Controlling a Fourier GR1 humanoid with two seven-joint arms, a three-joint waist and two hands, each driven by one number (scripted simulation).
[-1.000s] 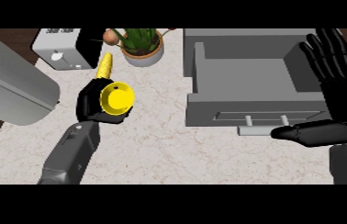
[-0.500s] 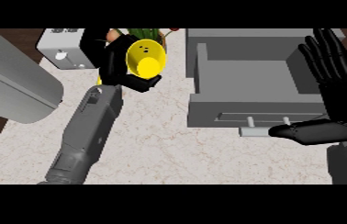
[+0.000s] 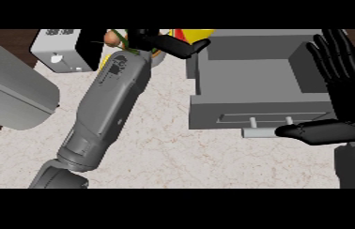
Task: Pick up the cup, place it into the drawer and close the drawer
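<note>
Cup [image 3: 194, 34] clamped in left robot hand [image 3: 163, 42] over marbled counter [image 3: 166, 148]; right robot hand [image 3: 336, 68] splayed.

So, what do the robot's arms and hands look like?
The left forearm is a smooth, rounded grey casing with a small dark marking near the wrist and a darker segment towards the elbow. The left hand and right hand are black, with slender fingers. No cables show.

Cup [image 3: 197, 34] carried across to the drawer [image 3: 258, 80]
My left hand [image 3: 166, 44] has swung it from above the surface to the drawer's far left corner, mostly hidden.
</note>
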